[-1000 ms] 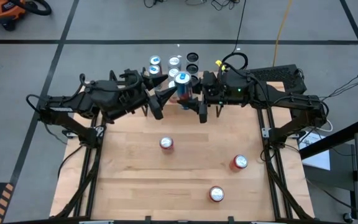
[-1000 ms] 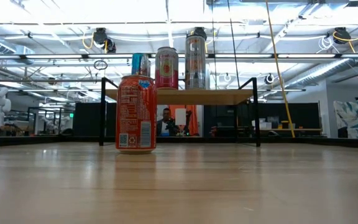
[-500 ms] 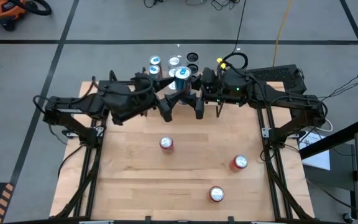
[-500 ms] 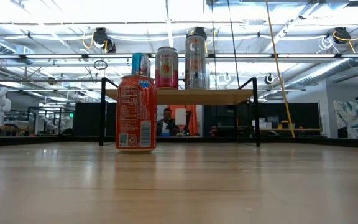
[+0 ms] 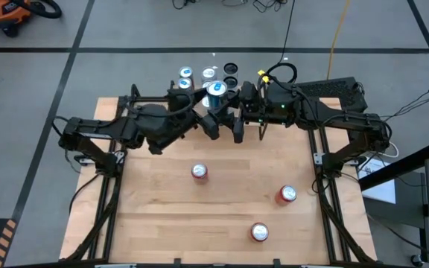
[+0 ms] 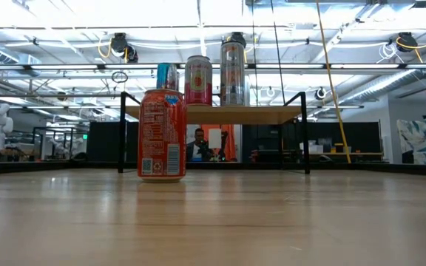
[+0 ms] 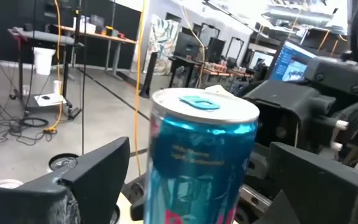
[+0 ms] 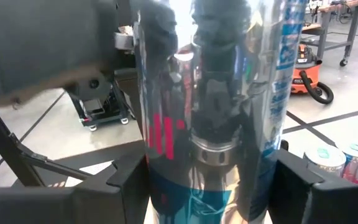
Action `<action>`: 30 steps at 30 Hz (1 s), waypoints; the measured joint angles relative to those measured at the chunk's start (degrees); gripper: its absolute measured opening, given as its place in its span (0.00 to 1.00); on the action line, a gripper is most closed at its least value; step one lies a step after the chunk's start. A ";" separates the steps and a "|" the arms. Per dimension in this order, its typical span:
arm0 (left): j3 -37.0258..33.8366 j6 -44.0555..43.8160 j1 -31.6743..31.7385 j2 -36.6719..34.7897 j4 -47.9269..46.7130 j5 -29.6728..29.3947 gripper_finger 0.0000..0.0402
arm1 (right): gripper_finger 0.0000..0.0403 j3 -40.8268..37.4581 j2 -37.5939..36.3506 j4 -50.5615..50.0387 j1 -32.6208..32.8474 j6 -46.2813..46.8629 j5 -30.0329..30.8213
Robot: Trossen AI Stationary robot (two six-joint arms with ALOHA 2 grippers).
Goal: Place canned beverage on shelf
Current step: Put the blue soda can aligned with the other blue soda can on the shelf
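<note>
Blue can [image 7: 202, 162] upright | right gripper [image 5: 229, 117] jaws pinching it | left gripper [image 5: 207, 119] jaws spread beside it

Tall blue can [image 5: 216, 90] upright, wooden shelf [image 6: 213, 114] edge

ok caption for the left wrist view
Left gripper open around a tall blue can, the right arm's dark body just behind it.

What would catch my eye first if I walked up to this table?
Probably the two dark arms meeting at the table's far edge, over a tall blue can. The right end effector is closed on it; the left end effector stands open beside it. Three red cans stand scattered on the wooden table.
</note>
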 joint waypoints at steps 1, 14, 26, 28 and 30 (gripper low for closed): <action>0.00 -0.02 0.00 0.32 0.26 -0.03 0.97 | 0.55 0.00 0.00 -0.16 -0.02 -0.42 -0.14; -0.02 2.62 0.00 0.34 0.71 -2.35 0.96 | 0.55 0.00 -0.01 -0.43 -0.19 -4.24 1.33; -0.02 2.65 0.04 0.34 0.30 2.03 0.82 | 0.55 0.00 -0.02 -0.47 -0.13 -3.71 -6.84; -0.02 2.62 0.04 0.32 0.32 2.09 0.82 | 0.55 0.00 -0.02 -0.48 -0.13 -3.77 -7.60; -0.02 2.56 0.04 0.33 0.40 2.08 0.81 | 0.55 0.00 -0.02 -0.53 -0.13 -3.48 -7.55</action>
